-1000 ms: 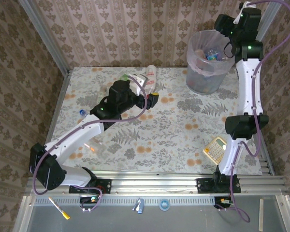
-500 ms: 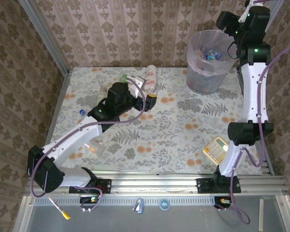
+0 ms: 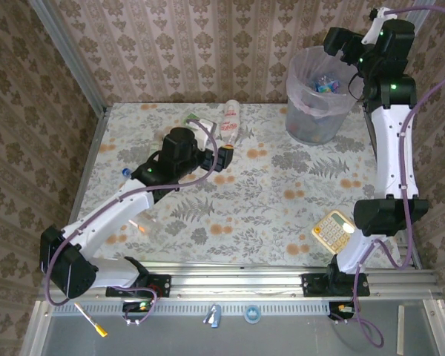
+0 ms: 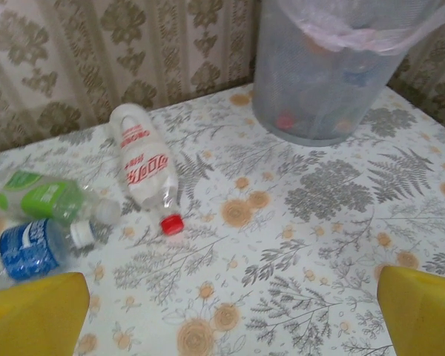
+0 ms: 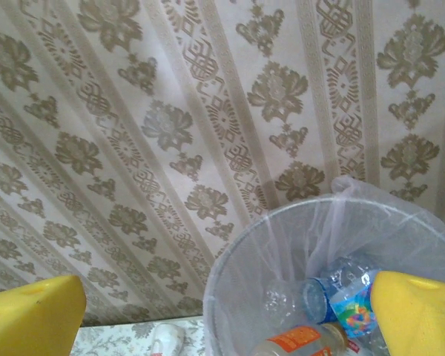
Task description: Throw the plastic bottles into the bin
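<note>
The left arm reaches from its base at the near edge, well above the table, toward the far side. The left gripper (image 4: 230, 315) hangs well above the flowery table (image 3: 282, 185) and looks toward the bin (image 4: 319, 96). The right arm stands up tall at the right side, bent at the top. The right gripper (image 5: 222, 319) is up high by the bin's rim, with the patterned wall behind.

Three plastic bottles lie close together near the far wall, just ahead and to the left of the left gripper. One is a white bottle (image 4: 144, 159) with a red label and a red cap. Beside it lie a green bottle (image 4: 41, 196) and a blue-label bottle (image 4: 26, 248), which is cut off at the picture's edge. More bottles lie inside the bin, seen through the thin bag. One with a bright blue label (image 5: 348, 297) shows well. One with an orange label (image 5: 297, 341) is cut off at the bottom. A beige calculator (image 3: 330, 228) lies on the table by the right arm.

The left yellow fingers (image 4: 30, 311) are spread wide apart, holding nothing and touching nothing. The right yellow fingers (image 5: 419, 315) are spread wide too, with nothing between them.
</note>
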{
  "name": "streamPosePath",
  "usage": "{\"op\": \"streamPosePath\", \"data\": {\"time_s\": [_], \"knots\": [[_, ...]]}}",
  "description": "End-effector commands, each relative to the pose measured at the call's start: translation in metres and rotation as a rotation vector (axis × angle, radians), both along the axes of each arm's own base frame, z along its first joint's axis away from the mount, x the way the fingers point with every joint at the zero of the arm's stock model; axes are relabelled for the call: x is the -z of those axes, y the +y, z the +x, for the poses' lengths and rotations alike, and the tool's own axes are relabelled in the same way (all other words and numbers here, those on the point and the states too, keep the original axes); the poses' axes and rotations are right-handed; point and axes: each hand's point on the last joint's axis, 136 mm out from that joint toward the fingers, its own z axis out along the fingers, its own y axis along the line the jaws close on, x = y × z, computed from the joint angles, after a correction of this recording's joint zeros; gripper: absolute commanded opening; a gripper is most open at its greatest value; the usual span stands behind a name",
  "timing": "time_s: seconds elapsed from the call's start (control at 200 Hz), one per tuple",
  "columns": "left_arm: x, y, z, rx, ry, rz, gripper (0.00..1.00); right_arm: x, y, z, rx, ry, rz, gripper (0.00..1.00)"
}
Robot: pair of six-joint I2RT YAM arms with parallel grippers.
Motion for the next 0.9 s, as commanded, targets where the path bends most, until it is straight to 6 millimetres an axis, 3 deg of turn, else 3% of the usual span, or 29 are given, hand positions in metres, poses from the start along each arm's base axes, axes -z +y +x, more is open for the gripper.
{"op": "streamPosePath", "data": {"time_s": [0.0, 0.155, 0.355, 0.52, 0.725, 0.77, 0.895], "knots": [[0.004, 0.024, 0.005, -0.117, 0.090, -0.022, 1.00, -0.029, 0.010, -0.015, -0.050, -0.087, -0.031, 1.00], [0.020, 0.046, 0.009, -0.220, 0.181, -0.032, 1.00, -0.026, 0.012, -0.019, -0.059, -0.074, -0.040, 1.00], [0.060, 0.100, 0.002, -0.488, 0.428, -0.084, 1.00, -0.021, 0.014, -0.023, -0.068, -0.062, -0.034, 1.00], [0.102, 0.145, -0.033, -0.740, 0.681, -0.147, 1.00, -0.018, 0.015, -0.027, -0.071, -0.052, -0.026, 1.00], [0.136, 0.175, -0.088, -0.916, 0.891, -0.033, 1.00, -0.012, 0.016, -0.030, -0.075, -0.040, -0.010, 1.00], [0.147, 0.190, -0.098, -0.986, 0.945, -0.026, 1.00, -0.011, 0.017, -0.030, -0.080, -0.040, -0.010, 1.00], [0.167, 0.205, -0.120, -1.067, 1.046, -0.023, 1.00, -0.007, 0.018, -0.031, -0.082, -0.030, -0.010, 1.00]]}}
